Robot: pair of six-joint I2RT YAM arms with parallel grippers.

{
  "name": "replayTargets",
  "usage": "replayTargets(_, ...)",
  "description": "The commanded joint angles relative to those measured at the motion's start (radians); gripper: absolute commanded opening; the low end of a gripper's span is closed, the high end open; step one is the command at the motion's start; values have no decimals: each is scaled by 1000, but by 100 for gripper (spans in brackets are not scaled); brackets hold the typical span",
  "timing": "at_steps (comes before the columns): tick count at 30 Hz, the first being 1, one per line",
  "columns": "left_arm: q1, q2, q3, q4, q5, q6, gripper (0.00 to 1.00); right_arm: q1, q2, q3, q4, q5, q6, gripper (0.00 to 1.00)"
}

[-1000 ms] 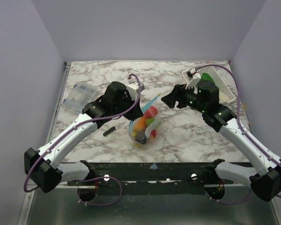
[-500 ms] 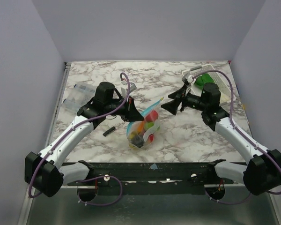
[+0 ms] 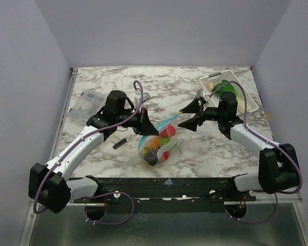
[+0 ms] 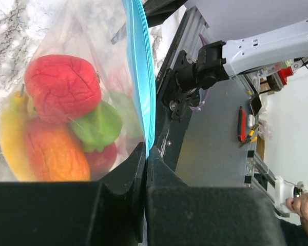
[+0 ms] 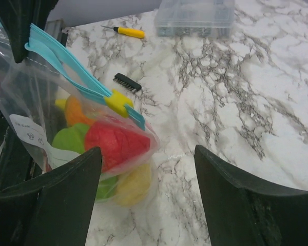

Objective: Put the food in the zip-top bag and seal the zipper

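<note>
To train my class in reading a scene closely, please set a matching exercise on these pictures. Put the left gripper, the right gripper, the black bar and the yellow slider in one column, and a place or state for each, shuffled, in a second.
Column 1
1. left gripper
2. right gripper
3. black bar
4. yellow slider

Column 2
a. sitting on the teal zipper of the zip-top bag
b. open, holding nothing
c. shut on the bag's zipper edge
d. lying on the marble table

Pairs: 1-c; 2-b; 3-d; 4-a
</note>
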Motion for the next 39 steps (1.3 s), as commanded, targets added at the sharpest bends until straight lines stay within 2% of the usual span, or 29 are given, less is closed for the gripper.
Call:
replayTargets(1, 4, 16, 4, 25, 80, 1, 0, 15, -17, -44, 274, -49, 90, 76)
replayTargets(3, 5, 27, 7, 11, 86, -1, 0, 35, -17, -40, 266, -38, 94, 76)
replayTargets(6, 5, 28, 3, 18, 88, -8, 0, 63, -33, -32, 160, -21, -6, 75)
replayTargets(8, 4, 27, -1, 22, 88, -9, 0, 66, -32, -46, 220, -18, 36, 74)
replayTargets(10, 4, 27, -5, 23, 92, -8, 0, 69, -22, -49, 278, -45, 90, 70)
replayTargets(14, 4, 19, -2, 11, 52, -2, 0, 72, -31, -59, 268, -63, 98, 56)
replayTargets(18, 2, -20, 0, 8, -33, 23, 15, 79, -26, -66, 246, -41, 103, 42)
replayTargets(19, 0, -30, 5, 6, -56, 31, 21, 82, -23, -66, 243, -40, 111, 39)
replayTargets(21, -20, -48, 26, -19, -128, 71, 41, 87, -18, -56, 237, -47, 125, 32)
replayTargets(22, -39, -55, 46, -47, -184, 98, 47, 90, -21, -50, 224, -50, 126, 30)
replayTargets(25, -129, -56, 110, -104, -351, 195, 63, 93, -35, -30, 168, -38, 126, 27)
replayTargets(28, -222, -22, 178, -121, -533, 253, 74, 94, -46, -4, 91, -6, 112, 26)
replayTargets(35, -310, 124, 317, -158, -718, 336, 73, 96, -41, 12, 52, 32, 125, 22)
replayTargets(39, -312, 229, 406, -241, -753, 340, 61, 95, -40, 5, 45, 67, 120, 27)
